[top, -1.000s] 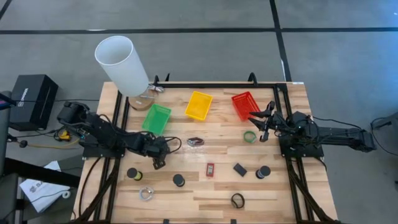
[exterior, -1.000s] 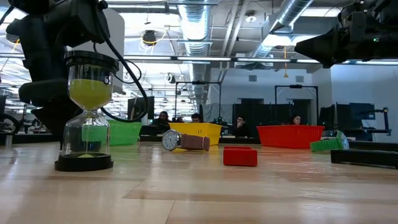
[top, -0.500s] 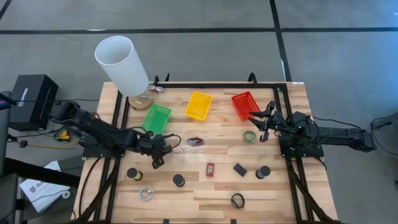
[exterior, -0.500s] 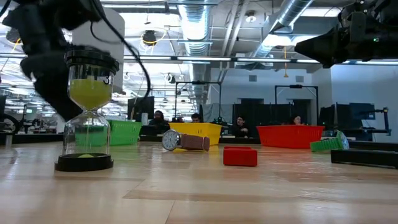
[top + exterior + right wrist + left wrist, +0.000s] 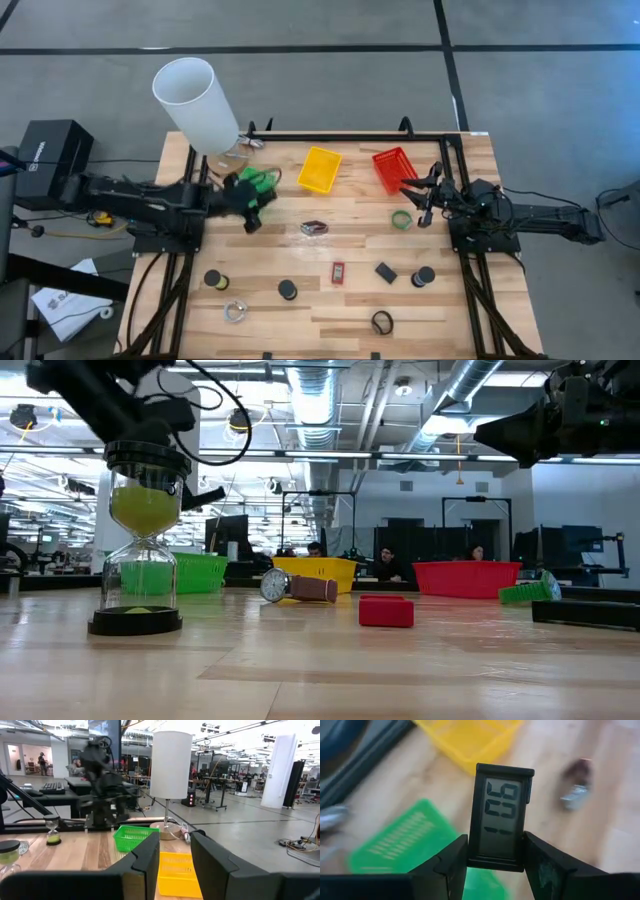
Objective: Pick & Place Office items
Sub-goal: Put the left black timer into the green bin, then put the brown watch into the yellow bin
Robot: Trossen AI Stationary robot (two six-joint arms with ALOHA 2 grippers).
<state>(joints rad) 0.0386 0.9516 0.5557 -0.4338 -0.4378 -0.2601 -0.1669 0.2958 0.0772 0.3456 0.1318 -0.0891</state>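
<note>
Over the green basket (image 5: 254, 187), the left hand (image 5: 250, 196) is seen clenched on a small black digital clock (image 5: 501, 817), which is gripped upright between its two fingers (image 5: 451, 862). Beyond the clock, the yellow basket (image 5: 470, 739) and a wristwatch (image 5: 575, 788) are seen on the counter (image 5: 330, 310). By the red basket (image 5: 393, 166), just beside a green ring (image 5: 401, 220), the right hand (image 5: 423, 197) is held released.
</note>
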